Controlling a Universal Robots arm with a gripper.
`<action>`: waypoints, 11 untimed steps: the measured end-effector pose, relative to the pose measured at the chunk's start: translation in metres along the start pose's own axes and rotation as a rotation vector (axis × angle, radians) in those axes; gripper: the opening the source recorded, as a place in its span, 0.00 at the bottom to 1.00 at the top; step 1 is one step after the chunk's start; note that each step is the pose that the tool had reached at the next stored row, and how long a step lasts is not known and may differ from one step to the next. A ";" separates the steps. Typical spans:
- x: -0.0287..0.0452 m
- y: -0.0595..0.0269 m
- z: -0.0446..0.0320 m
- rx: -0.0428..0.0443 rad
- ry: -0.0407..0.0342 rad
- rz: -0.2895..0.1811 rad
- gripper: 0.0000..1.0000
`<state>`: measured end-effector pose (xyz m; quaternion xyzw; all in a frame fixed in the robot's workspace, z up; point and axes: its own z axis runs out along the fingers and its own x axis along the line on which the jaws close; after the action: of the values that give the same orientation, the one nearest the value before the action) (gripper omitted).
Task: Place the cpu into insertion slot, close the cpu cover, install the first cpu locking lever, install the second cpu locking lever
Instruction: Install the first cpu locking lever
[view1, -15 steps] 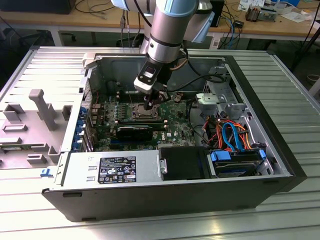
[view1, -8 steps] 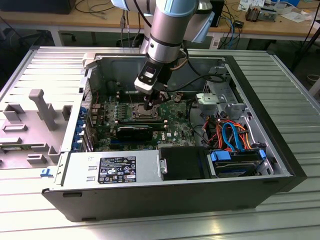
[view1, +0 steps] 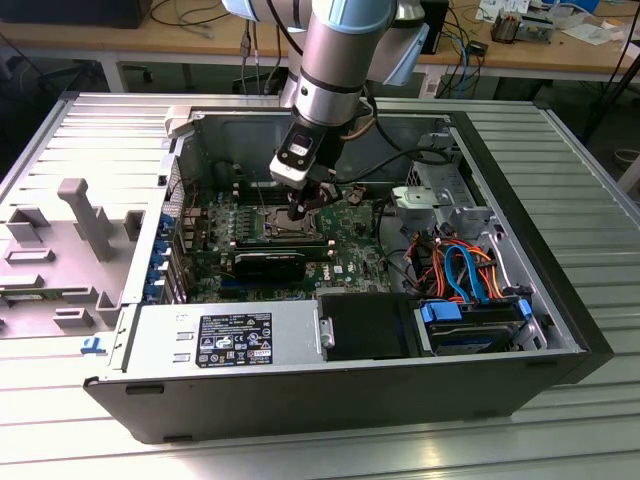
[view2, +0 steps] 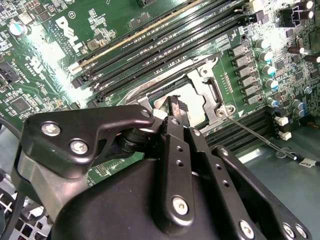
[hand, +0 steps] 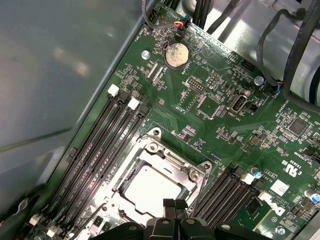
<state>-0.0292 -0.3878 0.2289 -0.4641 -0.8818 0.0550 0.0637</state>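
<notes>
The cpu (hand: 145, 187), silvery-grey, lies in the insertion slot (hand: 112, 205) on the green board. The cpu cover (hand: 172, 161), a silvery frame, lies down around it, so the chip's top shows through the window. In the second wrist view the cpu (view2: 192, 97) and the cpu cover (view2: 209, 90) sit just beyond my fingertips. A thin locking lever (view2: 255, 130) sticks out from the socket's corner, away from the frame. My gripper (hand: 175, 204) hovers at the socket's edge, shut, with nothing between its fingers. In the exterior view the gripper (view1: 300, 210) hangs over the socket (view1: 280, 225).
Long black memory slots (hand: 100, 150) run on both sides of the socket. The open computer case (view1: 560, 330) holds a power supply (view1: 230, 335), drive bays and orange and blue cables (view1: 465, 265) at the exterior view's right. A grey plastic shroud (view1: 75, 250) lies outside on the left.
</notes>
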 end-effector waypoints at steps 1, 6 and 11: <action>0.0000 0.0000 0.0000 0.0001 -0.0003 -0.002 0.11; 0.0000 0.0000 0.0000 0.0006 -0.0015 -0.009 0.11; 0.0000 0.0000 0.0000 0.0012 -0.0029 -0.018 0.11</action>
<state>-0.0292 -0.3878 0.2289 -0.4560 -0.8860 0.0556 0.0632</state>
